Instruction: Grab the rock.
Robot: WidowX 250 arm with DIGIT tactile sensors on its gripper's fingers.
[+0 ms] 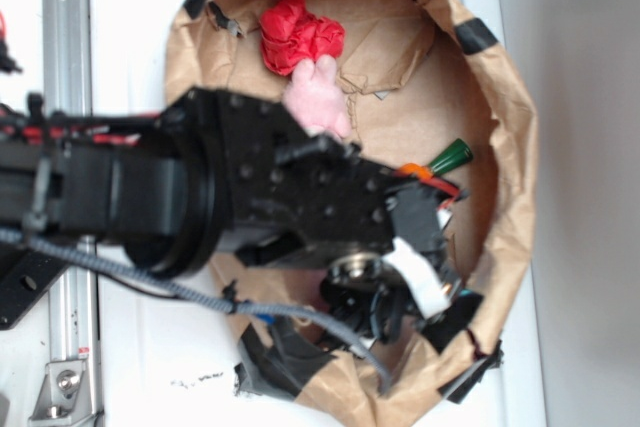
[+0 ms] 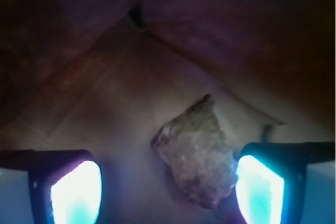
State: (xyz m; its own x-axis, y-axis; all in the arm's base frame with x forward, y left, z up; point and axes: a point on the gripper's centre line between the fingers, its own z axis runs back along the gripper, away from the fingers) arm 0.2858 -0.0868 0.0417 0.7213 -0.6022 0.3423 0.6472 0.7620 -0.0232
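Observation:
In the wrist view the rock [image 2: 197, 153], a lumpy brown-grey stone, lies on brown paper between my two glowing fingers. My gripper [image 2: 168, 190] is open; the rock sits close against the right finger [image 2: 261, 190], while a wide gap separates it from the left finger [image 2: 76, 192]. In the exterior view the black arm and wrist cover the rock, and my gripper [image 1: 415, 282] hangs low inside the paper nest [image 1: 505, 97].
The nest of crumpled brown paper has black tape patches on its rim. Inside it lie a red wad of paper [image 1: 297, 32], a pink soft toy [image 1: 318, 97] and an orange carrot with a green top [image 1: 445, 159]. A metal rail [image 1: 68, 37] runs along the left.

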